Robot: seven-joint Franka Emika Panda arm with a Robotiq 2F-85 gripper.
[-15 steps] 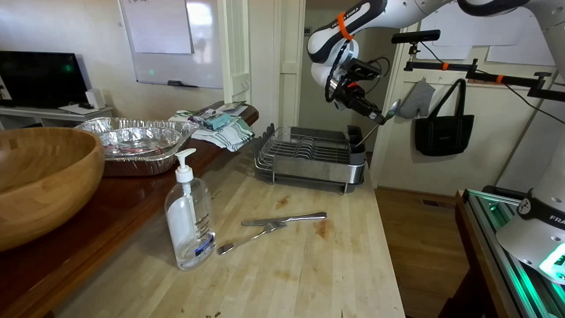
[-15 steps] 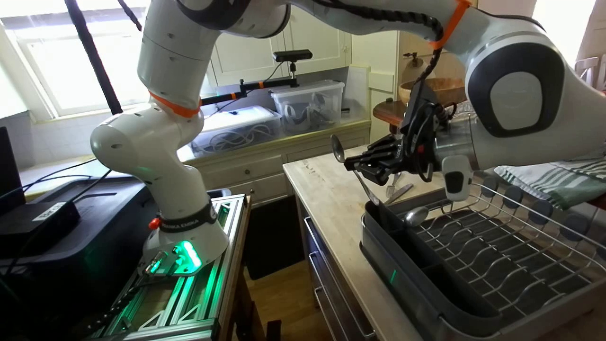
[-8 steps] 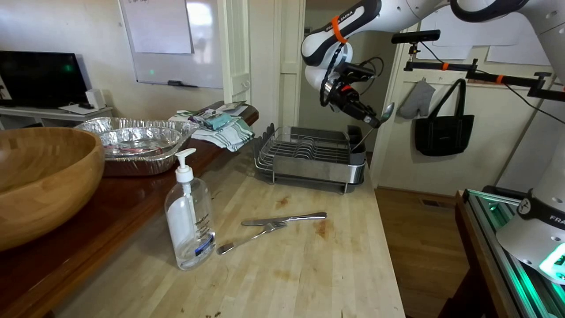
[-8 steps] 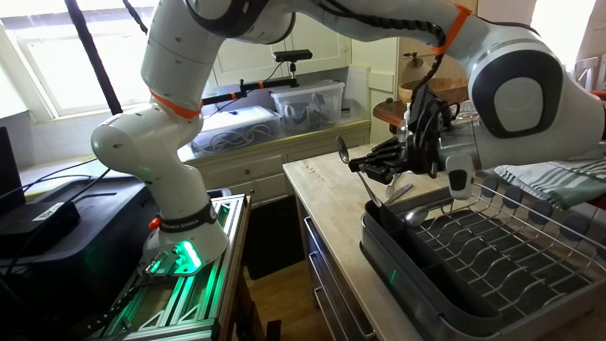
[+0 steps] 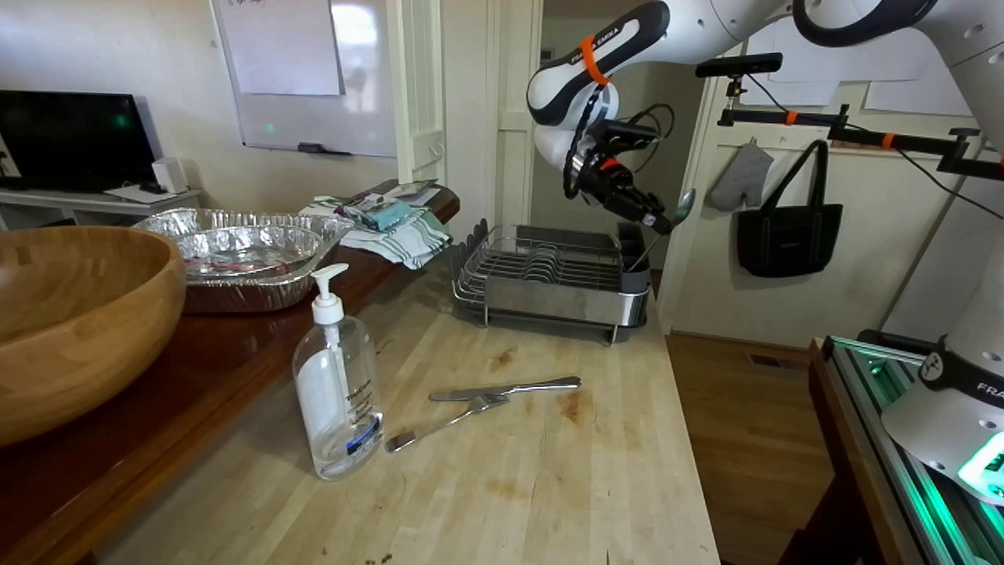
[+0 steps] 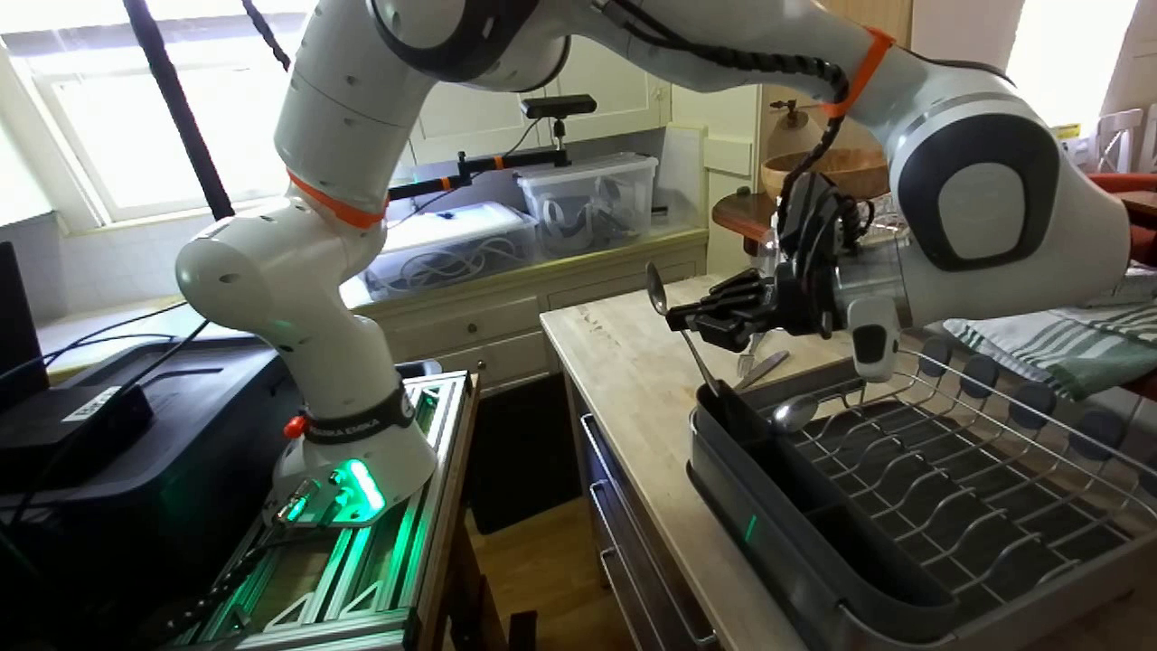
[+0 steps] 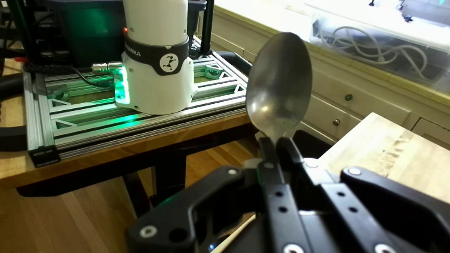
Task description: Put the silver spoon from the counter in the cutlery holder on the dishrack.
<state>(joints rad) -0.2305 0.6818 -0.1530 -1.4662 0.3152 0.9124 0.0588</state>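
Two foil trays (image 5: 249, 289), smaller nested in bigger, in an exterior view, plus one wooden bowl (image 5: 86, 345) and one bottle (image 5: 337, 408) with clear liquid (image 5: 333, 463). One knife (image 5: 506, 389), one fork (image 5: 455, 421) on the counter (image 5: 549, 479). Claw (image 5: 665, 225) grips the spoon (image 5: 685, 204): head at 1 o'clock from it, holder (image 5: 637, 280) at 7, on the 3 o'clock end of the rack (image 5: 549, 294).

In an exterior view, two clear bins (image 6: 592, 174), three holder compartments. Spoon handle runs toward 5 o'clock, down to the far one; can't tell if the tip's inside. Second spoon (image 6: 795, 413) pokes out at 4 o'clock from the claw.

Wrist view: fingers (image 7: 270, 154) squeezed on the spoon's neck, head at 12 o'clock, white cable (image 7: 381, 59) in one bin.
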